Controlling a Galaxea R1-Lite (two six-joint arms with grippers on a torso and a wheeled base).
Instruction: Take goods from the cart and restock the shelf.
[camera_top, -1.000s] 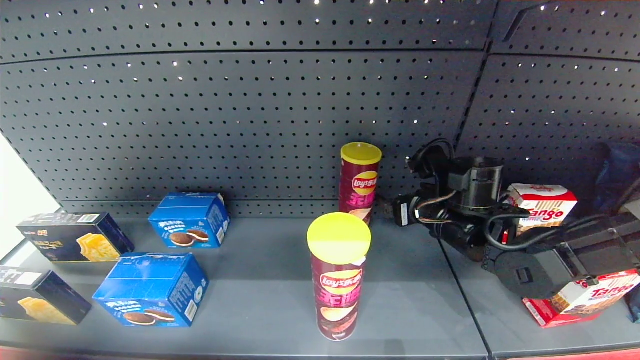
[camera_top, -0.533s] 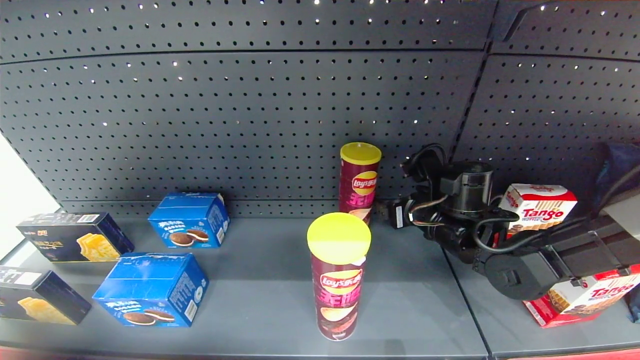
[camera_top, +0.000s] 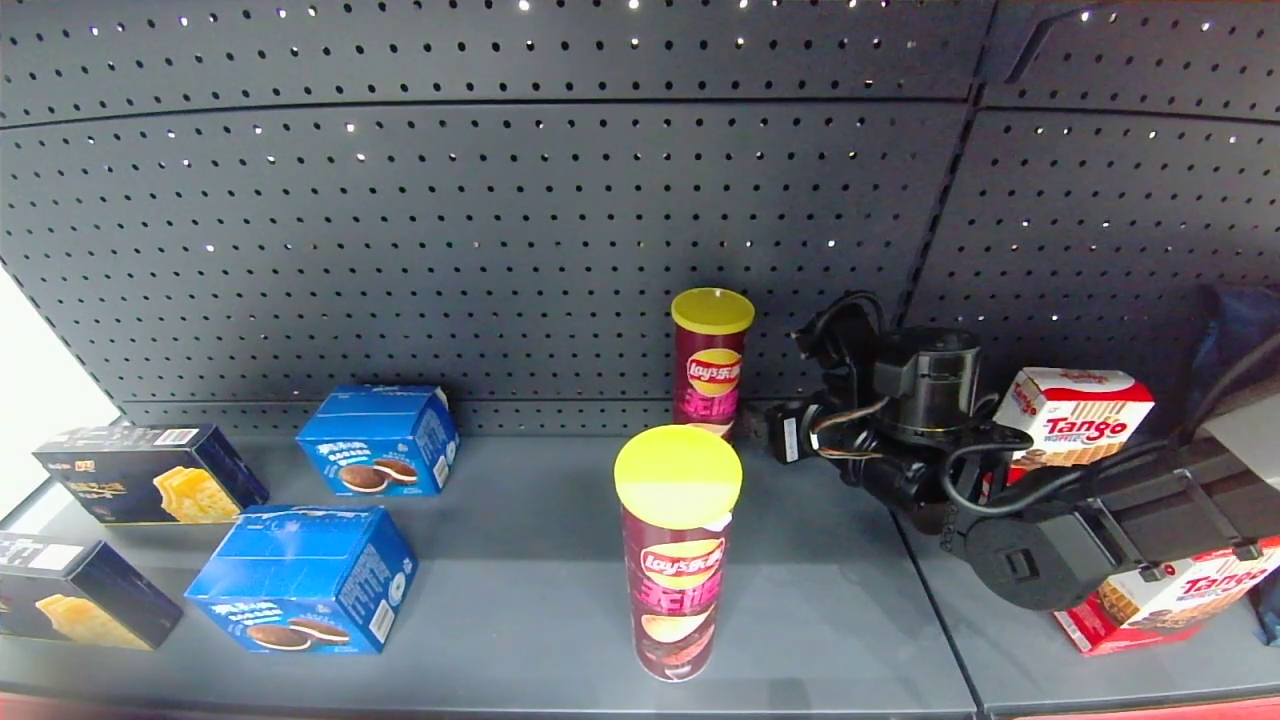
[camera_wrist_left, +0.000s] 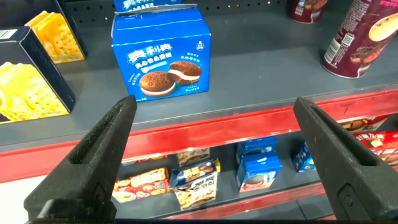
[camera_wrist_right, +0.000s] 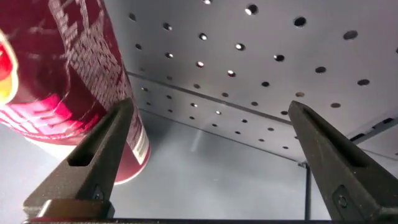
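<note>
Right gripper (camera_wrist_right: 210, 109): fingers stood wide apart, clamped on nothing, and the dark grey perforated metal back panel (camera_wrist_right: 261, 56) showed through the gap. The tall maroon cardboard tube with the yellow plastic lid (camera_top: 711, 362) stood upright at the rear of the flat grey metal shelf (camera_top: 520, 560), close to that panel, its long axis vertical. In the head view we placed it at about 9 o'clock from the right wrist, just beside it. From the wrist camera the tube sat outside the gap, past one finger. Its wall lay just beside that finger, and we could not tell whether they touched.

We judged this tube as set down, so the coming move would be a retreat. A pull-back toward 4 o'clock looked safe. Any swing toward 9 o'clock would strike a tall, narrow thing and likely topple it.

A second matching maroon tube (camera_top: 677, 560) stood at 6 o'clock of the first, well apart from the arm.

Left gripper (camera_wrist_left: 214, 106): fingers apart and empty, hanging off the shelf's red front edge (camera_wrist_left: 249, 115), by our judgement the farther of the two from the tube.
</note>
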